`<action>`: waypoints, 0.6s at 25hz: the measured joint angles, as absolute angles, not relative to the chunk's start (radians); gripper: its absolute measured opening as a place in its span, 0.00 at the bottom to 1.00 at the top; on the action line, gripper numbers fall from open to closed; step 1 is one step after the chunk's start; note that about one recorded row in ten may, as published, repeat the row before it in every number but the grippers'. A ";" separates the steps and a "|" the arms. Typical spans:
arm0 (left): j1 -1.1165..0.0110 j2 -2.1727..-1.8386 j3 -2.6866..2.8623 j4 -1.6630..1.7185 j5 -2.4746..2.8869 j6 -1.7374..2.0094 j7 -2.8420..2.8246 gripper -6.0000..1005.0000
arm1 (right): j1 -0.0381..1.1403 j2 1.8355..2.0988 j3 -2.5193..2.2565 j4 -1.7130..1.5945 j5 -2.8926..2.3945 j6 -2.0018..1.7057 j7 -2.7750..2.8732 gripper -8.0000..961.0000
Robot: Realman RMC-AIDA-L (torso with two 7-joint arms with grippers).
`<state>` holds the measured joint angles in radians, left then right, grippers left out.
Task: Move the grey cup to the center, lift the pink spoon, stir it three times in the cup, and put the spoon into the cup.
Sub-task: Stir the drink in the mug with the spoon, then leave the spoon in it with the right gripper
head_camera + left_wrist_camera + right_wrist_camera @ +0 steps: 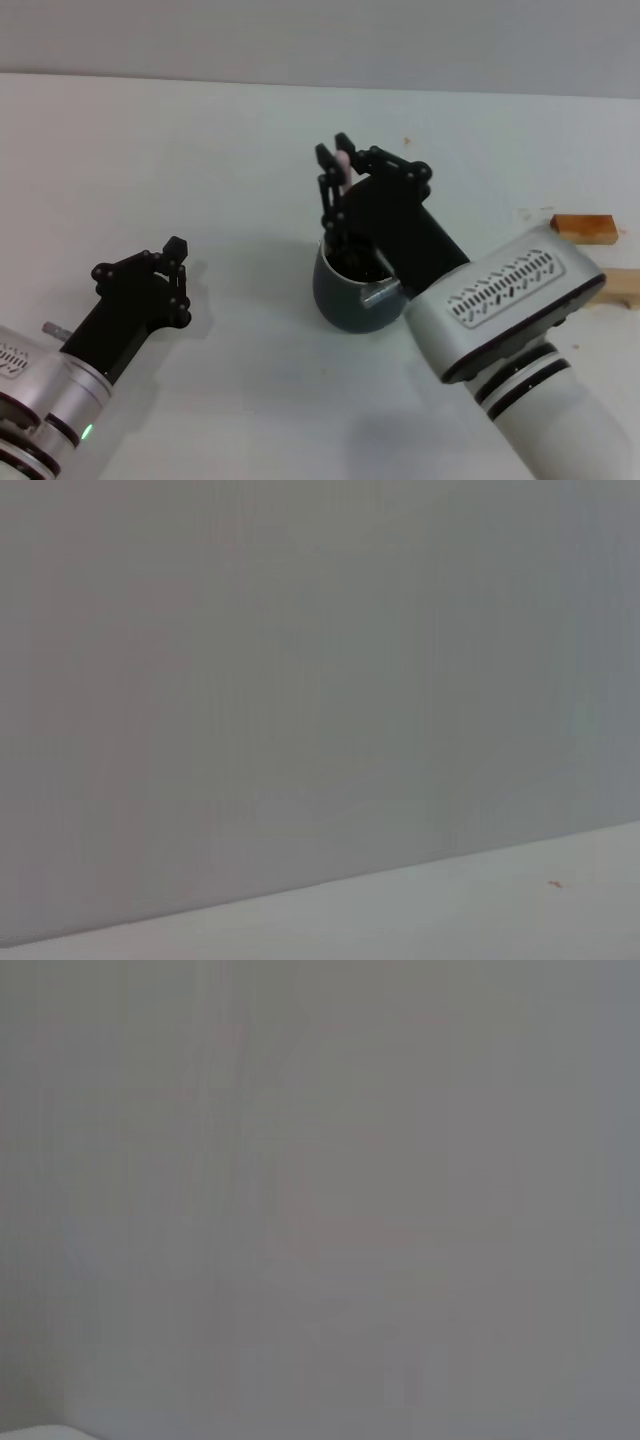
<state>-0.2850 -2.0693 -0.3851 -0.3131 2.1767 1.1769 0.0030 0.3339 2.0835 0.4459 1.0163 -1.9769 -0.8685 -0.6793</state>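
Observation:
The grey cup (350,293) stands near the middle of the white table, dark inside. My right gripper (337,160) is above the cup's far rim, shut on the pink spoon (342,163). Only the pale pink handle tip shows between the fingers; the rest of the spoon is hidden behind the fingers and reaches down toward the cup's mouth. My left gripper (177,268) rests low at the left, well apart from the cup, and holds nothing. Both wrist views show only a grey wall and a strip of table.
Two brown wooden blocks lie at the right edge of the table, one (583,229) farther back and one (622,288) nearer. The table's far edge meets a grey wall (320,40). My right arm's white forearm (510,300) fills the lower right.

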 joint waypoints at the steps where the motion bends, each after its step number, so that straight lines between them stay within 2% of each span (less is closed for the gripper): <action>1: -0.286 -2.069 -0.385 -0.313 2.177 1.176 0.003 0.00 | 0.332 2.083 0.447 1.014 -1.977 -0.877 -0.679 0.03; 15: -0.304 -2.071 -0.385 -0.307 2.178 1.166 0.003 0.00 | 0.247 2.075 0.405 1.038 -1.983 -0.935 -0.685 0.03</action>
<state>-0.3037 -2.0709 -0.3850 -0.3070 2.1782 1.1662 0.0031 0.2470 2.0747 0.4050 1.0384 -1.9826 -0.9347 -0.6851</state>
